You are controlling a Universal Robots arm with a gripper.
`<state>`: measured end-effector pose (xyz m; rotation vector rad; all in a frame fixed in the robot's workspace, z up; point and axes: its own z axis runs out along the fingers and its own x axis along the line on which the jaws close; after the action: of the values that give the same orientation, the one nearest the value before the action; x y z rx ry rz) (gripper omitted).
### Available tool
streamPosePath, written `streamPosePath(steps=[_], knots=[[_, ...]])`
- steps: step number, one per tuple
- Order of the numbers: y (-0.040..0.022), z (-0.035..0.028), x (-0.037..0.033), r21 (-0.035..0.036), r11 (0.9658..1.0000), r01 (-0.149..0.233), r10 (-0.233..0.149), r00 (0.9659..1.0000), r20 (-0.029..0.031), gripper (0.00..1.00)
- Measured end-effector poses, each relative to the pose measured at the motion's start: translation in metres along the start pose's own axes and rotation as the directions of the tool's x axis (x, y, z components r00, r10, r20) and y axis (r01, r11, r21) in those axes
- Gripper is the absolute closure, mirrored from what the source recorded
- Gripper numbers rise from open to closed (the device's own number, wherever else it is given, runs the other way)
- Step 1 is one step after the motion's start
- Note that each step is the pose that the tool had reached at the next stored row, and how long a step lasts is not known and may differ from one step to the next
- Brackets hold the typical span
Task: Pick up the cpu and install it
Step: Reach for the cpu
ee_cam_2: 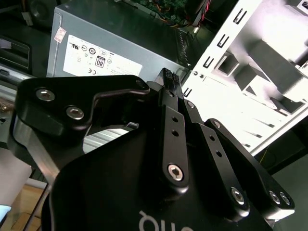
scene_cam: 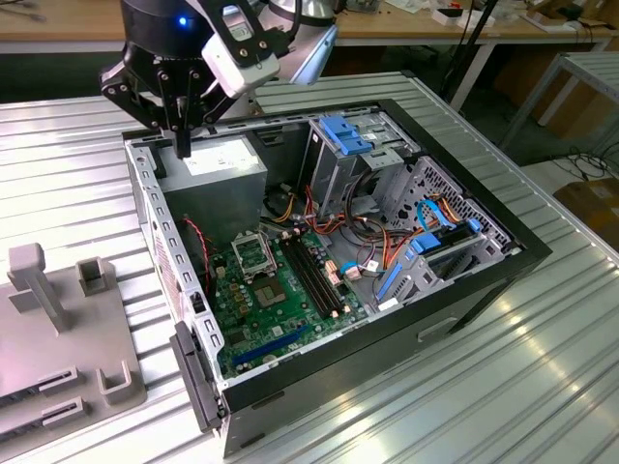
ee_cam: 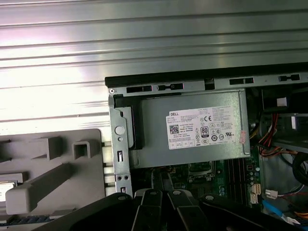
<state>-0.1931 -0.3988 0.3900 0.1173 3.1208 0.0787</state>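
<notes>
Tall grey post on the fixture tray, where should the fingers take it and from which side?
Probably near its top, across the narrow width, coming down from above: the tall grey post stands upright on the fixture tray with open space on its sides.

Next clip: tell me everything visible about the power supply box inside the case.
The power supply is a grey sheet-metal box lying flat in a corner of the open computer case, beside the case's slotted frame wall. A white printed label covers part of its upward face. Coloured wires bunch at one end, near the green board. The hand hangs above its edge, fingers together; contact cannot be told.
</notes>
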Motion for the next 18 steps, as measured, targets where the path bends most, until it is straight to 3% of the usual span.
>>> streamPosePath(steps=[18], knots=[[-0.0004, 0.0002, 0.0058, -0.0001, 1.0000, 0.000, 0.000, 1.0000, -0.0002, 0.89]])
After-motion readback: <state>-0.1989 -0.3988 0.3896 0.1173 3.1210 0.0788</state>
